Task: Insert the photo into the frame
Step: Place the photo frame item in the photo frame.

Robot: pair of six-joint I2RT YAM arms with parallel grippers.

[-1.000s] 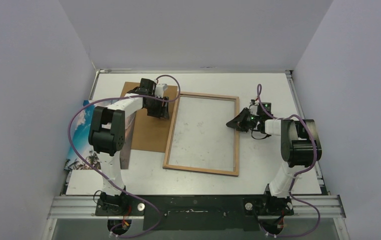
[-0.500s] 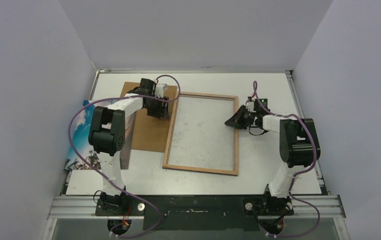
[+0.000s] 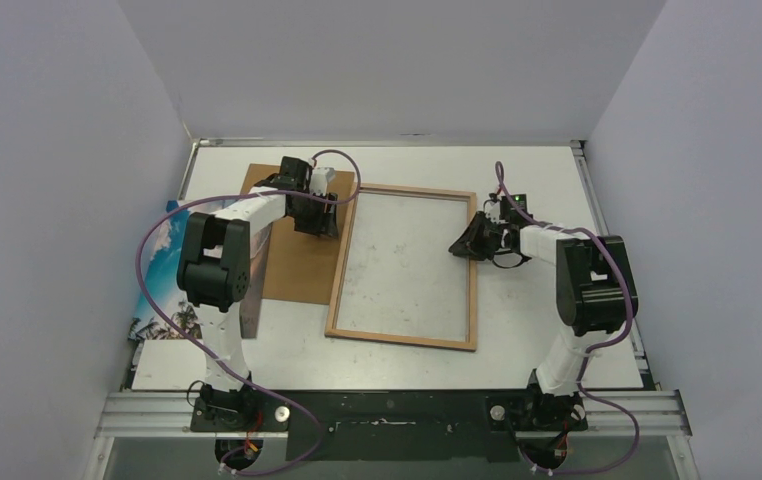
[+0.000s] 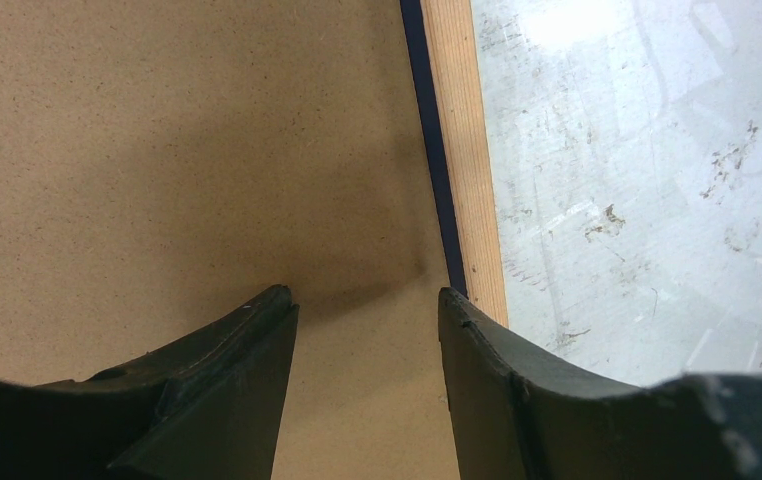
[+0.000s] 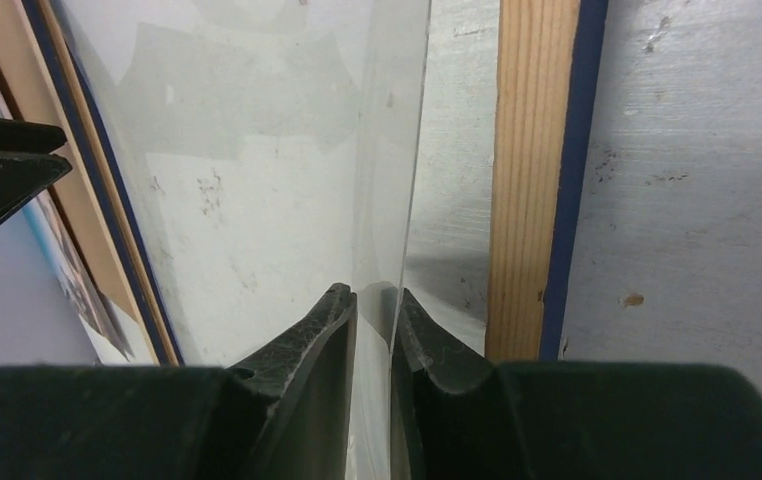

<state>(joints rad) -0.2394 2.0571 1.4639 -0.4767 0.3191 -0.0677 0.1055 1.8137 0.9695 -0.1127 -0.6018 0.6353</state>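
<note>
Top view: the right claw [image 3: 460, 245] has barely moved at the frame's right rail since a second ago, and its jaws have just cracked apart. The frame [image 3: 402, 341] lies with no back on it mid-table. The left claw [image 3: 319, 225] hasn't moved and hangs over the brown board [image 3: 297, 270] by the frame's far-left corner. The photo [image 3: 162, 250] sits at the table's left edge, partly under the left arm, untouched.

Left wrist: the left claw [image 4: 365, 298] is about half open and empty, over the board and just beside the frame's rail [image 4: 462, 150].

Right wrist: the right claw [image 5: 375, 292] is a narrow slit apart, with the clear pane [image 5: 257, 150] edge inside the slit. Can't tell whether it pinches.

Judgement: it is letting the pane down into the frame, and the photo step is not begun.
</note>
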